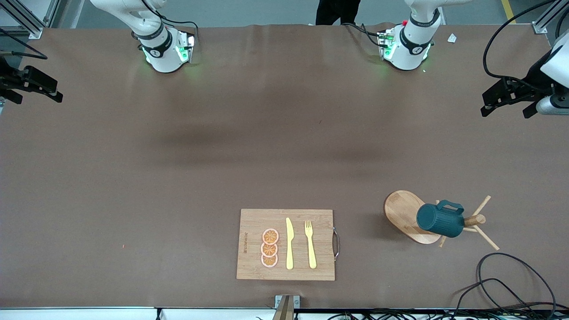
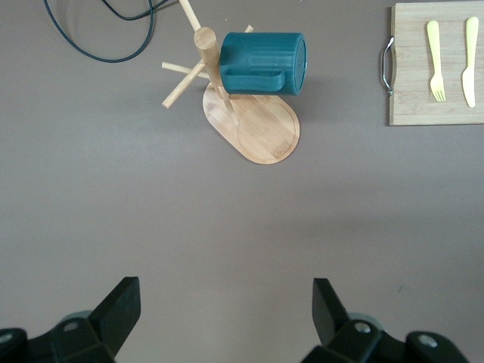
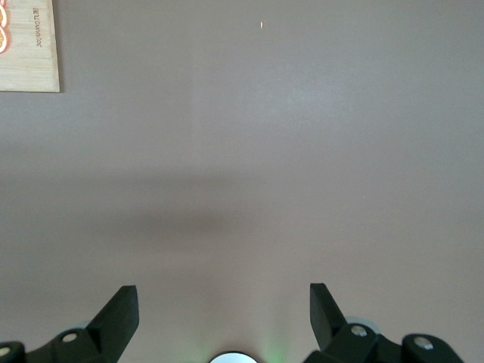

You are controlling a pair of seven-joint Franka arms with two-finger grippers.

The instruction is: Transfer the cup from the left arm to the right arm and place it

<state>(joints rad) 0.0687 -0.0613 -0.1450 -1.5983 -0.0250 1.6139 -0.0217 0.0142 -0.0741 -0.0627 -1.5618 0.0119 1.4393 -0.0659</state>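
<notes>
Front view: nothing of the task is done yet. The small dark teal ribbed mug with a loop handle (image 1: pixel 441 220), i.e. the cup, hangs tipped on its side on a peg of a light wooden mug tree with an oval base (image 1: pixel 405 214), toward the left arm's end of the table and near the front camera. The left gripper (image 1: pixel 506 100) hangs with fingers spread wide, empty, over bare brown tabletop (image 1: pixel 266 133) at the left arm's end, well apart from the cup. The right gripper (image 1: pixel 31 86) is likewise spread and empty, over the right arm's end of the table; that arm waits. A rectangular bamboo cutting board with a metal handle (image 1: pixel 253 222) lies mid-table near the front camera, carrying three orange slices (image 1: pixel 270 248), a yellow plastic knife (image 1: pixel 289 243) and a yellow plastic fork (image 1: pixel 310 244). A black cable (image 1: pixel 511 275) loops on the table nearer the camera than the mug tree. Left wrist view: the fingers (image 2: pixel 121 310) stand far apart with nothing between them; the cup, the mug tree and the board's handle end all show ahead, so the approach has not closed in. Right wrist view: the fingers (image 3: pixel 117 314) are spread, nothing held, only tabletop and a corner of the board in sight. Left to do, judging from this: pick the cup off the peg with the left gripper, hand over to the right gripper, set down. All of it.
</notes>
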